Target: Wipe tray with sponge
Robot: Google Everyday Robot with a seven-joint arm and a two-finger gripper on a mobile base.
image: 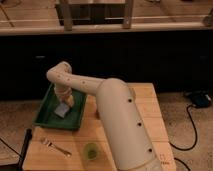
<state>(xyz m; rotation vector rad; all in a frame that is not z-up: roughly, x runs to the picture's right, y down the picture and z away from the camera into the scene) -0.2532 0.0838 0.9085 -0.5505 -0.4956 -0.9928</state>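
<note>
The dark green tray (48, 117) lies at the left of the wooden table, its far end running past the table's back edge. The pale sponge (62, 110) lies flat inside it, near the middle. My gripper (65, 101) comes down from the white arm into the tray and sits right at the sponge's far edge, touching or pressing it. The arm's wrist hides the tray's upper right part.
A metal fork (55, 146) lies on the table in front of the tray. A small round green cup (91, 150) stands near the front edge. My large white arm (122, 125) covers the table's middle. A black cable (192, 127) runs on the floor at right.
</note>
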